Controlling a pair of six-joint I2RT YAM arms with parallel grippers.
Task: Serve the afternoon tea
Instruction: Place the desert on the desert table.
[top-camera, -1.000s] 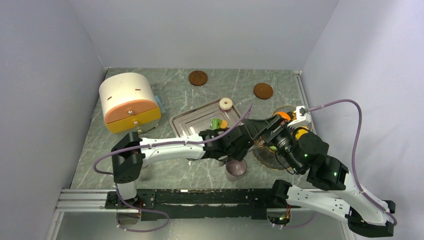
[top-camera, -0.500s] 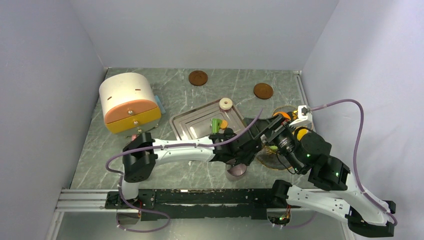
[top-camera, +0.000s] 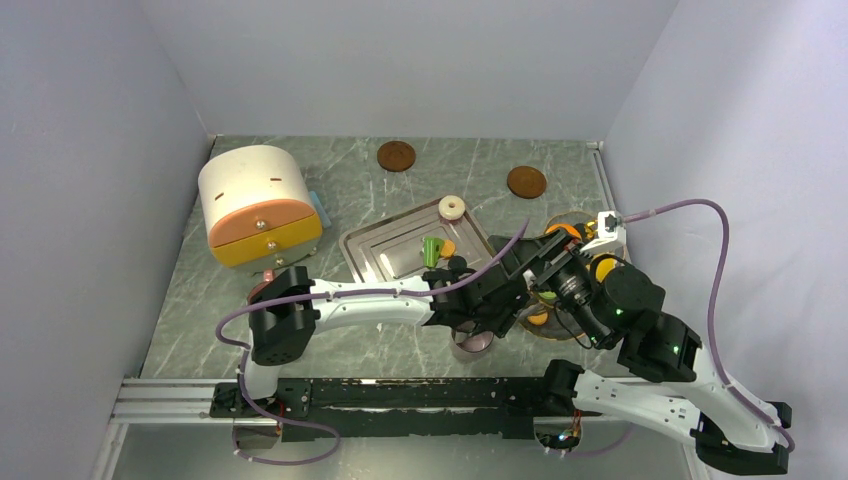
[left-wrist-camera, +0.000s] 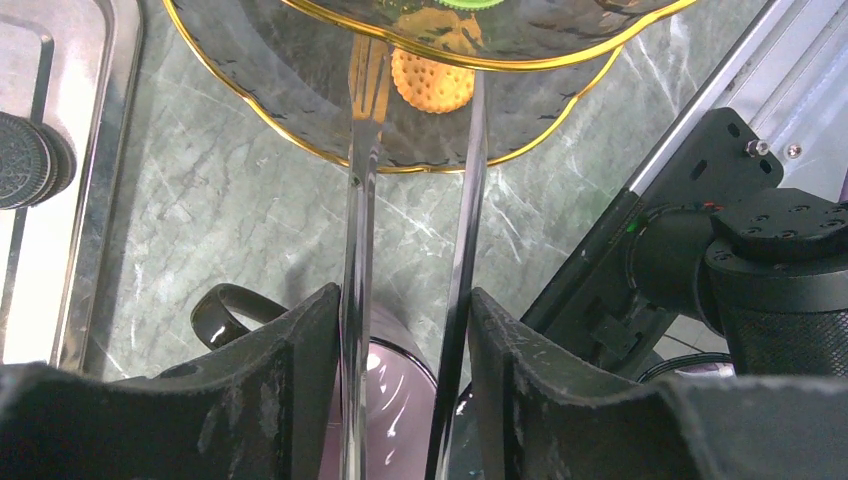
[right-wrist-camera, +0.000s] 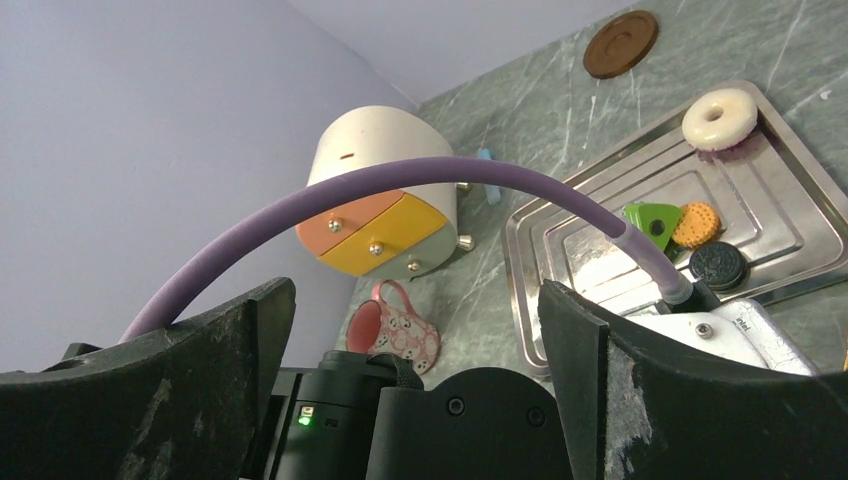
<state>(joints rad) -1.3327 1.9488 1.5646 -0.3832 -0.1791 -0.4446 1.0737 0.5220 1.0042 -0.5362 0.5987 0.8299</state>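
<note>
The worktop is dark green marble with pale veins. The tray is silver. There is a cream ring treat, a bright green treat, a black treat with an embossed pattern, and an orange biscuit covered in dots. The glass plate is smoky with a gold rim. The tongs are mirror-silver, and the mug is glossy pinkish-grey.

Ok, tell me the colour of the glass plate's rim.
Gold rim, clearest in the left wrist view.

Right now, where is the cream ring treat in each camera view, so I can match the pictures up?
Top external: cream ring treat, just above centre, at the steel tray far corner.
Left wrist: not in it.
Right wrist: upper right, on that same tray corner.
Shared landmark: the steel tray, along the left wrist view's left edge, right of centre in the right wrist view.
</note>
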